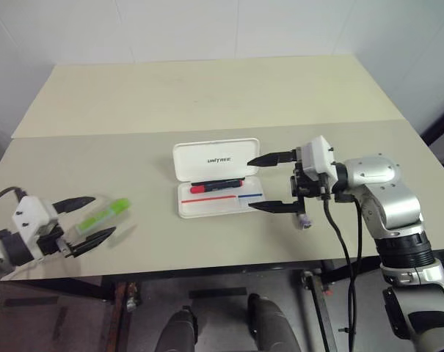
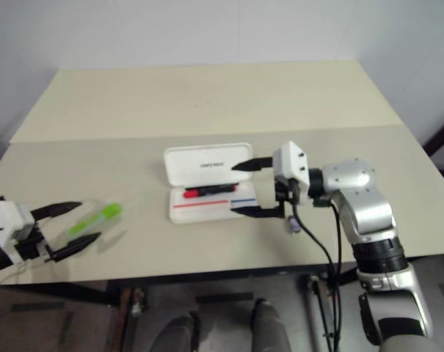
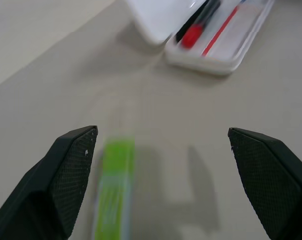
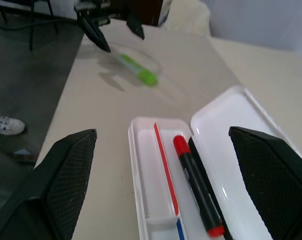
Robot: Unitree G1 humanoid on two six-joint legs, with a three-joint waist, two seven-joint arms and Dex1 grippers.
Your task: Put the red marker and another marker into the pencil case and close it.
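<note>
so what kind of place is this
Probably an indoor lab or test room: two plain pale tables pushed together against a white wall, and a grey floor with a person's shoe beside the table.

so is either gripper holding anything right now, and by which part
Nothing is held. The right gripper is open beside the pencil case, where the red marker lies. The left gripper is open around the green marker on the table.

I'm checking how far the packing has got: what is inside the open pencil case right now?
The pencil case lies open with the red marker in its tray, along the hinge side. The green marker lies outside on the table. The tray's floor under the red marker is covered.
</note>
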